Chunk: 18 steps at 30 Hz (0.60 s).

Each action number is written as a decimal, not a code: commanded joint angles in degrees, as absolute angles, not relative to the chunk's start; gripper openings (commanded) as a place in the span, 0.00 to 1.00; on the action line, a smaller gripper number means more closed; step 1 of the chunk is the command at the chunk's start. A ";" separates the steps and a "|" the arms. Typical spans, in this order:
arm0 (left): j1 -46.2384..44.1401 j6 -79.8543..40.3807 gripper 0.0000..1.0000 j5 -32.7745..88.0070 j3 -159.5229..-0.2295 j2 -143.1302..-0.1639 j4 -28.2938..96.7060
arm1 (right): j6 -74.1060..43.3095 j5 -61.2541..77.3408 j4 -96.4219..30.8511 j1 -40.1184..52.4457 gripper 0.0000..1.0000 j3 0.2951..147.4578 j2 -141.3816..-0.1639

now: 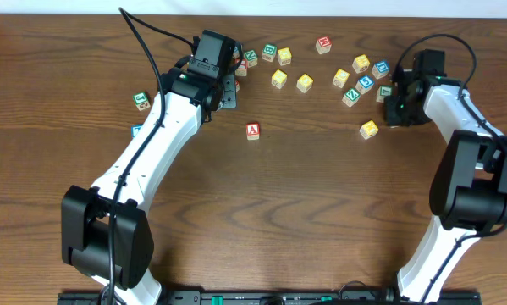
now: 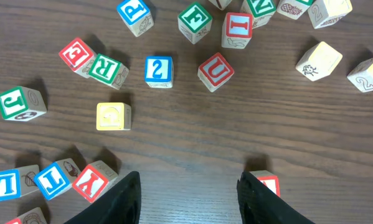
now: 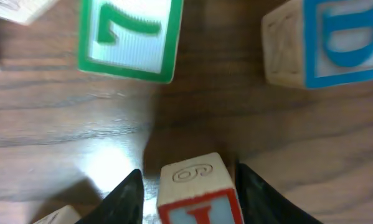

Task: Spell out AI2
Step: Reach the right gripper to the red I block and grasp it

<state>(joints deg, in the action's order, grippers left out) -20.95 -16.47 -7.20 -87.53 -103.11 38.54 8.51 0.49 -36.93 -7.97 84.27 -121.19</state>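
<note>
Overhead, we count one "A" cube (image 1: pixel 253 130), standing alone on the table (image 1: pixel 321 203), well apart from the scattered cubes (image 1: pixel 305 82) along the far side. From the left wrist we count one blue "2" cube (image 2: pixel 158 70), near a red "U" cube (image 2: pixel 215 70), and one red "I" cube (image 2: pixel 238 28) beyond that, beside a green "E" cube (image 2: pixel 194 20); the left gripper (image 2: pixel 189 199) hangs over bare wood, jaws partly apart and holding nothing. From the right wrist, the right gripper (image 3: pixel 189 199) straddles one red-framed cube (image 3: pixel 195 186) whose letter the frame edge cuts off; one finger (image 3: pixel 254 199) seems against it, a sliver of wood shows at the other, so we cannot tell whether it is clamped. We judge this a pick: better to close squarely on opposite faces and lift straight up, clear of its two neighbours, one green-framed cube (image 3: pixel 127 37) and one blue-framed cube (image 3: pixel 326 40)
</note>
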 commanded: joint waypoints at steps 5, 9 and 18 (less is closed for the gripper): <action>-20.84 -16.53 0.49 -6.90 -88.64 -103.74 38.44 | 8.60 1.04 -36.69 -8.21 0.29 85.06 -122.39; -20.84 -16.53 0.49 -6.90 -88.64 -103.74 38.30 | 8.60 1.04 -36.60 -8.21 0.17 85.19 -122.37; -20.84 -16.58 0.50 -6.87 -88.64 -103.74 37.80 | 6.87 1.23 -38.61 -8.14 0.21 87.39 -120.22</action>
